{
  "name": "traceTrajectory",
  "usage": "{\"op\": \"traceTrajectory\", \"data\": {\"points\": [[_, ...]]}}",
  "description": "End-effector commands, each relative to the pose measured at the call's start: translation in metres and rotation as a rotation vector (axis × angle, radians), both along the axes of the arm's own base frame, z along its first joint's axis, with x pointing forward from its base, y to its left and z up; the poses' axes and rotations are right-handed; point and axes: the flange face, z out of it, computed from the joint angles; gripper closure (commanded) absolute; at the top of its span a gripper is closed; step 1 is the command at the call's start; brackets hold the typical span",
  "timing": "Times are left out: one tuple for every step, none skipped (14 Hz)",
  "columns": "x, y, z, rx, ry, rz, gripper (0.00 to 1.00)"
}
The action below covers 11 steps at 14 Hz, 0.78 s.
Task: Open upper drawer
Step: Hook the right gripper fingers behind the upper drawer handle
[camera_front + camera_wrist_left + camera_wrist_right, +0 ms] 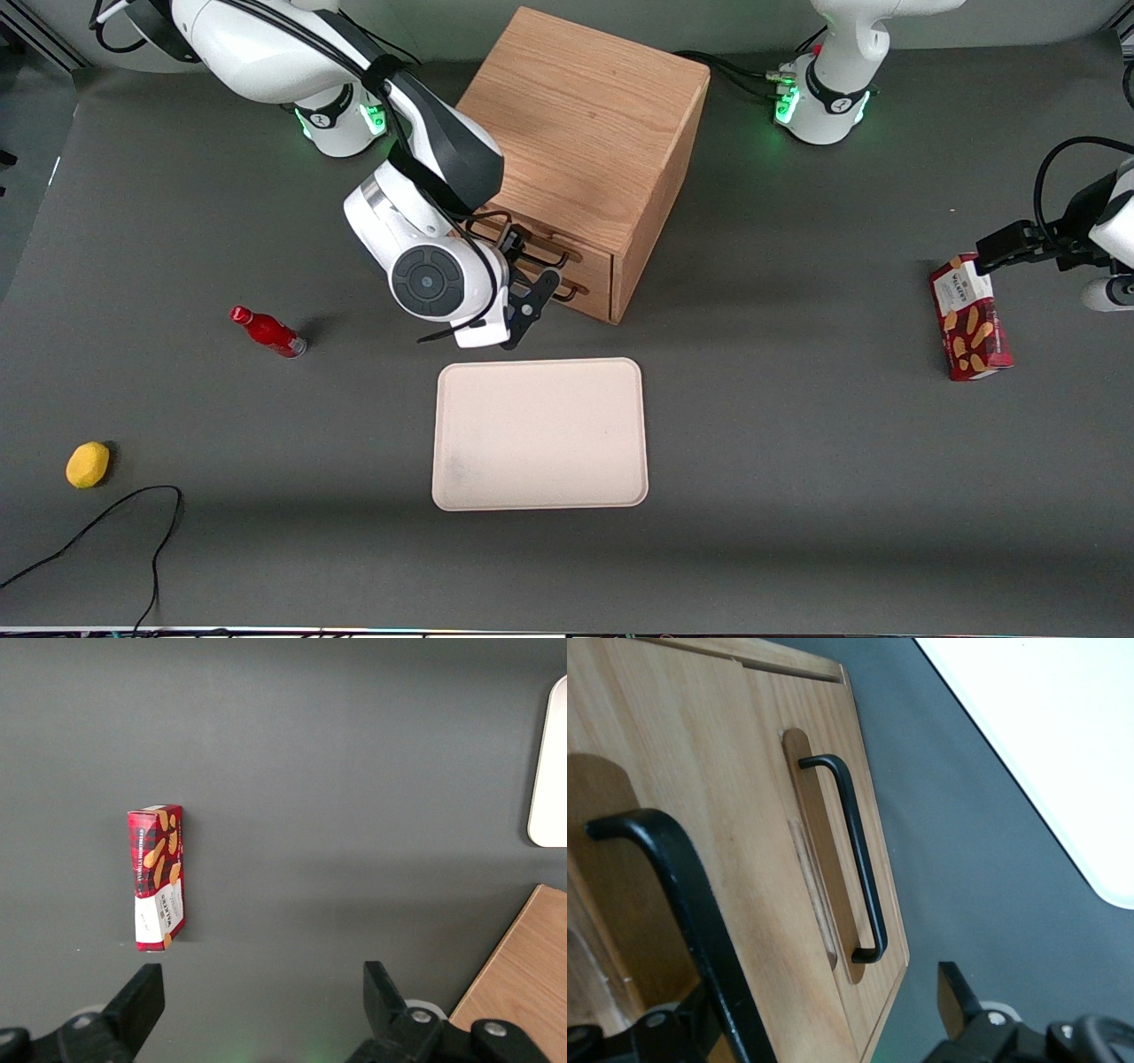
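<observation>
1. Dark grey table (753, 496).
2. Wooden cabinet (585, 133), with the gripper (523, 266) at its front.
3. Beige tray (540, 434), nearer the camera.
4. Red bottle (268, 331); yellow fruit (88, 464); black cable (106, 540).
5. Red biscuit box (970, 319), toward the parked arm's end.

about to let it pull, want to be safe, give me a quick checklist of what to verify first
1. end effector at the cabinet front, by the drawer handles: ok.
2. A handle bar lies between the fingers, fingers spread either side: ok.
3. That bar belongs to the upper drawer, the lower drawer handle left free: ok.
4. Fingers closed on the bar: not ok, still open.
5. Upper drawer still shut: ok.
6. Tray lies in front of the cabinet, nearer the front camera; enough room for the drawer: cannot tell.
</observation>
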Motion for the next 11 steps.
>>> {"op": "traceTrajectory", "data": {"points": [[0.006, 0.001, 0.003, 0.021, -0.038, 0.082, 0.0], [0.008, 0.001, 0.003, 0.036, -0.051, 0.098, 0.0], [0.009, 0.0, 0.003, 0.043, -0.053, 0.111, 0.0], [0.01, -0.001, 0.003, 0.049, -0.053, 0.121, 0.0], [0.011, -0.003, 0.003, 0.051, -0.056, 0.122, 0.0], [0.012, -0.004, 0.002, 0.051, -0.054, 0.119, 0.0], [0.014, -0.007, 0.002, 0.052, -0.054, 0.115, 0.0], [0.017, -0.011, -0.001, 0.057, -0.05, 0.123, 0.0], [0.018, -0.01, -0.003, 0.065, -0.049, 0.139, 0.0], [0.018, -0.01, -0.003, 0.07, -0.05, 0.147, 0.0], [0.019, -0.011, -0.003, 0.071, -0.05, 0.148, 0.0]]}}
